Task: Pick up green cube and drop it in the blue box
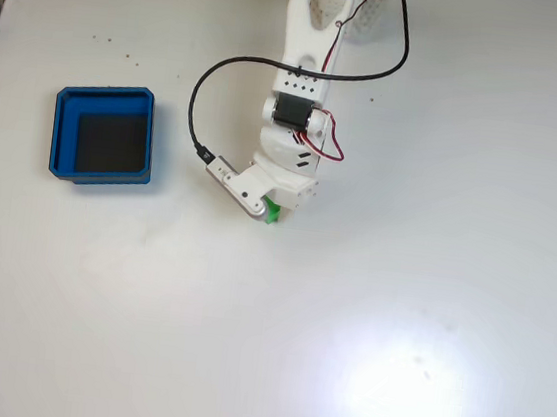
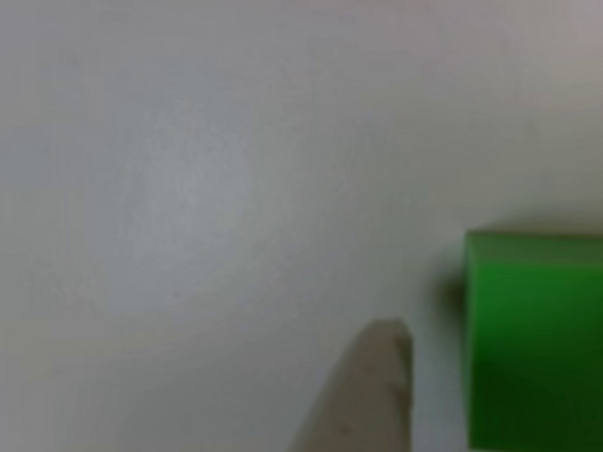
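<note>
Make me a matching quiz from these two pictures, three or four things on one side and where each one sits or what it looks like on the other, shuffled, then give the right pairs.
Things:
1. green cube
2. blue box
3. black cable
4. table

Descriptions:
A. left side of the fixed view, dark floor, nothing in it
B. white surface under everything
C. loops out from the arm
D. right at the gripper tip

Pairs: 1-D, 2-A, 3-C, 4-B

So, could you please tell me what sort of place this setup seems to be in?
Probably a hobby or lab robotics bench: a plain white table, a white plastic arm with exposed wiring, and a shallow square blue box set out as a target.
</note>
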Robot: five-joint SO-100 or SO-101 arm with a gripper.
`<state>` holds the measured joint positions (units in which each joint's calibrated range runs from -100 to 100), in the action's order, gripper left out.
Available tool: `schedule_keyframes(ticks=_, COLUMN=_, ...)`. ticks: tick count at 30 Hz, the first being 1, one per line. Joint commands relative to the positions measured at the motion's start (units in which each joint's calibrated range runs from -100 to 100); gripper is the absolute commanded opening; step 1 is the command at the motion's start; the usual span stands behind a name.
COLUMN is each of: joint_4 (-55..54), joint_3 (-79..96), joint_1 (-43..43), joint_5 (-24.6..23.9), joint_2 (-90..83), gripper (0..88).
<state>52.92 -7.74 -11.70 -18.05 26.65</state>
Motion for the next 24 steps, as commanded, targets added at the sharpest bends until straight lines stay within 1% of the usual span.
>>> schedule_keyframes(ticks=1, joint_4=-1.18, joint_3=-4.02, joint_1=0.02, joint_5=0.10, joint_2=-0.65, gripper=28.4)
schedule_keyframes(ticks=20, joint_4=-1.27, joint_3=-4.02, joint_1=-0.21, joint_5=0.15, joint_2=1.11, gripper=27.7)
schedule_keyframes(ticks=24, joint_4=-1.27, joint_3=-4.02, joint_1=-0.14, joint_5=0.15, joint_2=1.03, gripper=24.8)
